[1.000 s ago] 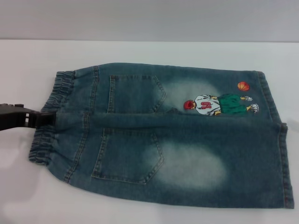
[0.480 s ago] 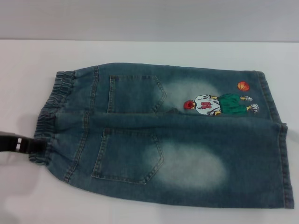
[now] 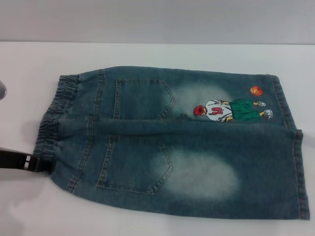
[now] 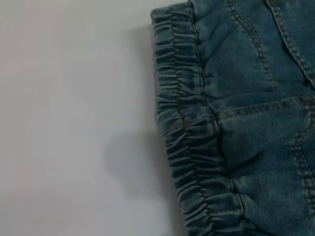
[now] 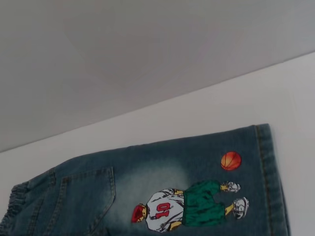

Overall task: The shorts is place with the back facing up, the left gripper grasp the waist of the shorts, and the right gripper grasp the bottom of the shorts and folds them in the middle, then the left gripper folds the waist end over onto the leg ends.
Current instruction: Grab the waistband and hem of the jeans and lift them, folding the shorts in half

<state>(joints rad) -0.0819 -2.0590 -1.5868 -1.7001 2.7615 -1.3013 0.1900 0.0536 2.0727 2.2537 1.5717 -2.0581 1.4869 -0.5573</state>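
The shorts (image 3: 187, 147) lie flat on the white table, back up, both patch pockets showing. Their elastic waistband (image 3: 54, 118) points to the left and the leg ends to the right. The basketball-player print (image 3: 231, 109) sits on the far leg. My left gripper (image 3: 45, 164) is a black shape at the near corner of the waistband, just above the fabric's edge. In the left wrist view the gathered waistband (image 4: 182, 123) and the denim (image 4: 261, 128) fill the right half of the frame. The right wrist view looks down on the far leg of the shorts (image 5: 147, 177) and the print (image 5: 187, 209). The right gripper is out of view.
The white table (image 3: 157, 54) runs back to a grey wall (image 3: 157, 19). The leg hems reach close to the head view's right edge. A small grey rounded part (image 3: 2, 90) shows at the left edge of the head view.
My left gripper has moved along the waistband from its middle to its near corner. The shorts have stayed in place.
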